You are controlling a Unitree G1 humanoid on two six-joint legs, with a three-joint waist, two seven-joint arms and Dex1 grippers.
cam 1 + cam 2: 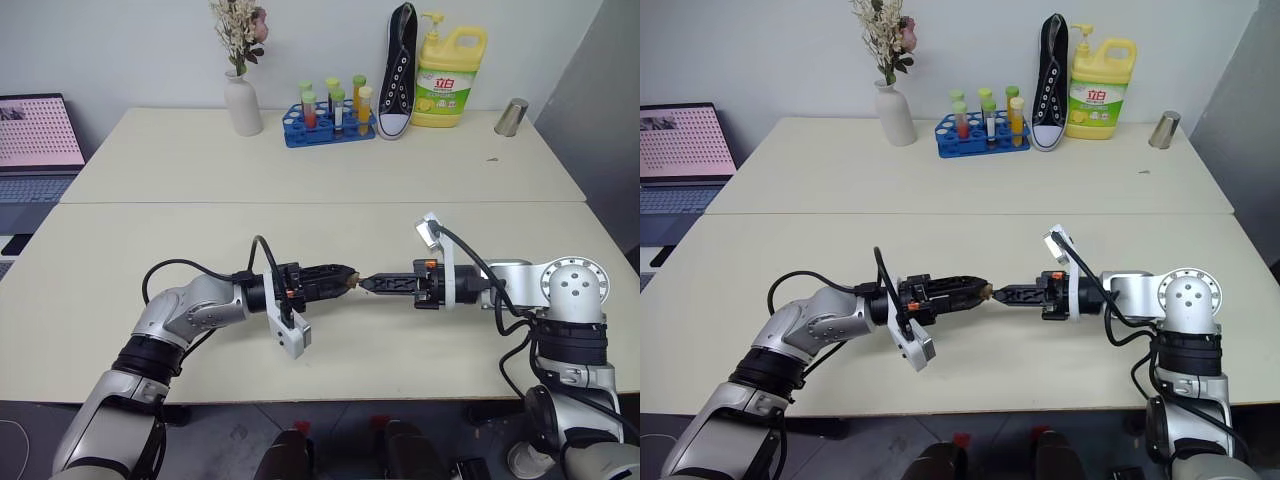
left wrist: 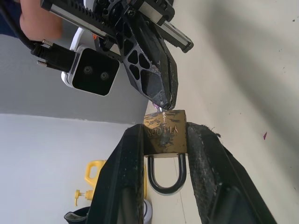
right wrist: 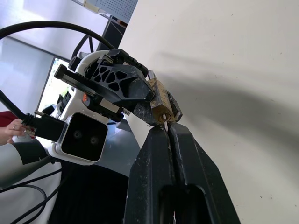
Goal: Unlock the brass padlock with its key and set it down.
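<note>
One tiny golden brass padlock (image 2: pixel 164 131) with a thin silver U-shaped shackle (image 2: pixel 167 176) sat pinched between the two black fingers of your left gripper (image 2: pixel 163 154), up in the air above the pale table (image 1: pixel 300 180). Its shackle looked closed and pointed back toward the left wrist. Right at the flat end of the lock, your right gripper (image 3: pixel 166 128) was clenched tight on a tiny thin silvery key (image 3: pixel 165 125), of which just a little tip showed, touching the lock or maybe partly in it. I could not tell how deep it went.

What could go wrong from here, I think: the key was held by only a small bit, so a turn could make it slip or twist out of the fingers. If your two grippers were not lined up straight, the key could bend or jam, or push the little lock sideways out of the left fingers and drop it on the table.
</note>
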